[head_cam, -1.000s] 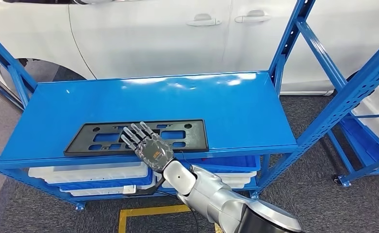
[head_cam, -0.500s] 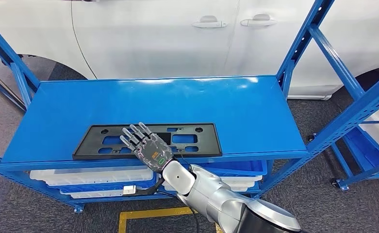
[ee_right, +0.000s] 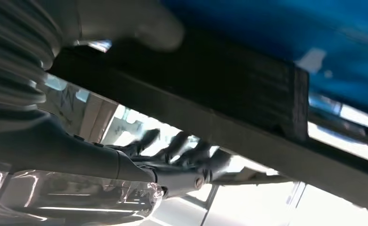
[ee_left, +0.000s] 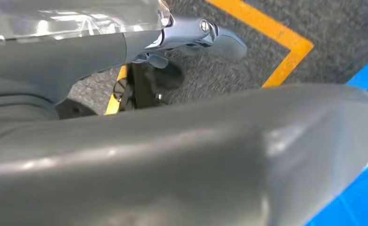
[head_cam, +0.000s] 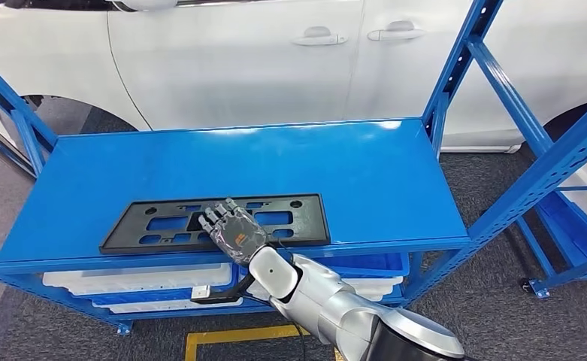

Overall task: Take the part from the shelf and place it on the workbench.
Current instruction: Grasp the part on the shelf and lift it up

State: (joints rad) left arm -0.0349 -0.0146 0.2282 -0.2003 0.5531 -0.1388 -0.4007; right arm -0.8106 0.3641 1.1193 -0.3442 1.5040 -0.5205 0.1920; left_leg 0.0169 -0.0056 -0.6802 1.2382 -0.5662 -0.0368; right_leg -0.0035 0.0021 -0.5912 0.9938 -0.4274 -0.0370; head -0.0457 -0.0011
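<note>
Currently I see my right hand point(head_cam: 234, 232) clamping the black part's point(head_cam: 162, 224) near edge on the blue shelf point(head_cam: 365, 173), fingers on top.

The right arm point(head_cam: 328, 308) reaches forward and leftward from the near right, its silver forearm rising to a white wrist. The right hand point(head_cam: 230, 229) lies palm down, back plate upward, dark fingers point(head_cam: 213, 216) bent down onto the black part, pointing to the far left. The left hand point(ee_left: 182, 155) hangs low, its grey thumb across the wrist view; its pose is unclear.
</note>
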